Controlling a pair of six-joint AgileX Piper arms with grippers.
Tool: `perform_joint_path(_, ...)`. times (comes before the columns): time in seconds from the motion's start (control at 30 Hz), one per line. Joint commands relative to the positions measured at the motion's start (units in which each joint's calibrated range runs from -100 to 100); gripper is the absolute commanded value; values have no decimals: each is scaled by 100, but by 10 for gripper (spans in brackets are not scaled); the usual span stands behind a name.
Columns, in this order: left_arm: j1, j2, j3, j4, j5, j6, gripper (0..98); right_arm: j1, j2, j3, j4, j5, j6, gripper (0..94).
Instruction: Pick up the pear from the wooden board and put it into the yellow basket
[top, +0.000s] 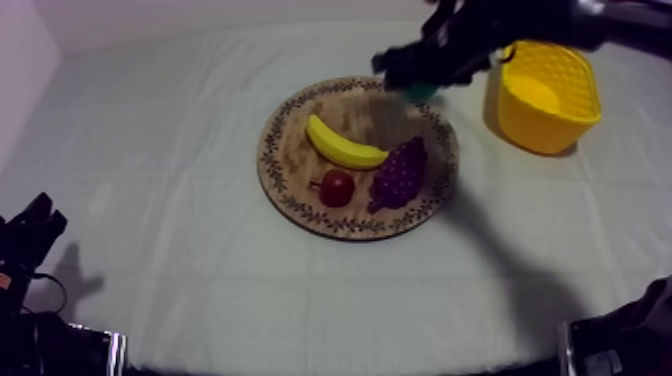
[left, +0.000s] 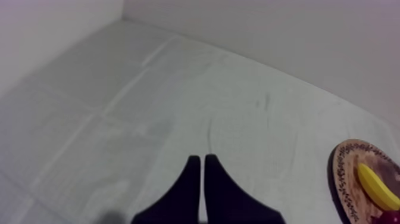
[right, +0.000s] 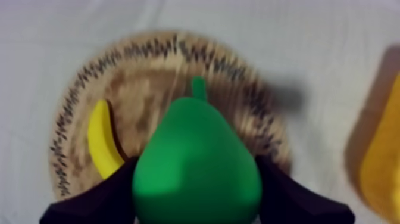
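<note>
— while hanging over the far rim of the wooden board (top: 275, 185), gripped what on the right?
— clamped on the pear (right: 196, 161) with the right gripper (top: 412, 72). pressed black fingers (right: 104, 199) to both sides of its wide end, with the stalk end pointing away. held it clear of the wood, above the rim on the basket side, and not inside the yellow basket (top: 545, 125).
— and on the board itself?
— saw a banana (top: 343, 148) near the middle, a bunch of grapes (top: 400, 172) just beside its end, and a small red fruit (top: 337, 187) near the grapes, toward the near rim.
— and over on the left?
— rested low at the left edge of the table (top: 180, 290), well apart from the board. pinched the left gripper (left: 202, 159) closed on nothing, fingers together as a narrow wedge above bare cloth (left: 178, 101).
— and the basket?
— stood upright on the cloth to the right of the board, near it but not touching.
</note>
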Motion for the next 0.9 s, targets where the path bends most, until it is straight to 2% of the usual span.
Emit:
perform_joint_path(0.0,1,-4,2,0,0,1,1,287,-1061,-174,-365,327,655,496)
perform_joint_path(0.13,1,-4,2,0,0,0,1,804,-1517,-658,-752,848,1180,499)
perform_joint_path(0.3,1,-4,2,0,0,0,1,1360,-1583,-1012,-939,1111,1489,503)
perform_joint_path(0.67,1,-4,2,0,0,0,1,2287,-1073,-756,-1099,772,1835,506)
perform_joint_path(0.87,1,-4,2,0,0,0,1,2547,-564,-288,-1113,321,1932,510)
